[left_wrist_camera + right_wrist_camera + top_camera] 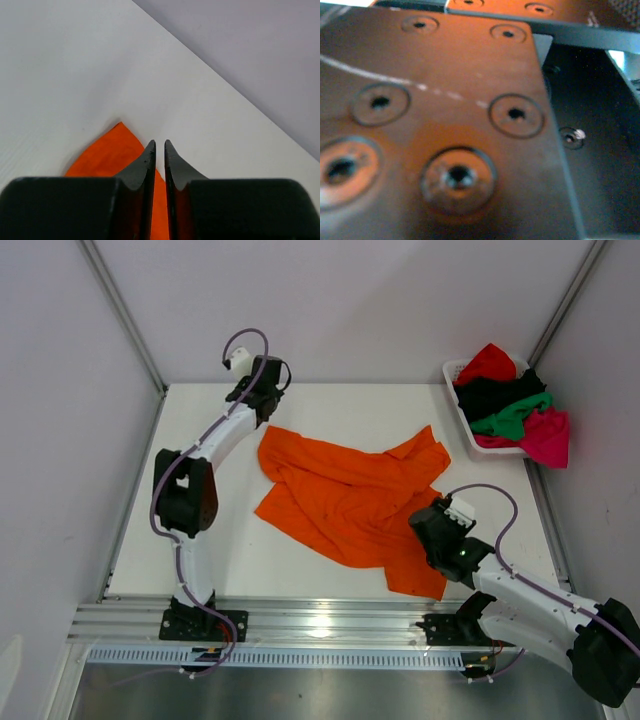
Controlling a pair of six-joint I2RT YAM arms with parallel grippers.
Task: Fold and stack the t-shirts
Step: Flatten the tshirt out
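A bright orange t-shirt [345, 495] lies rumpled and spread across the middle of the white table [200, 550]. My left gripper [262, 405] reaches out to the shirt's far left corner. In the left wrist view its fingertips [160, 144] stand a narrow slit apart over that orange corner [105, 157], which lies flat beneath them, not pinched. My right gripper [432, 530] is folded back over the shirt's near right part with nothing seen in it. Its fingers do not show in the right wrist view. Red [488, 362], black [495, 395], green [512, 418] and magenta-pink [548, 435] t-shirts are heaped at the back right.
Those shirts fill a white slatted basket [452, 371] in the table's far right corner, the pink one hanging over its side. The right wrist view shows only a screwed metal plate [445, 100]. An aluminium rail [320, 625] runs along the near edge. Grey walls close the table in.
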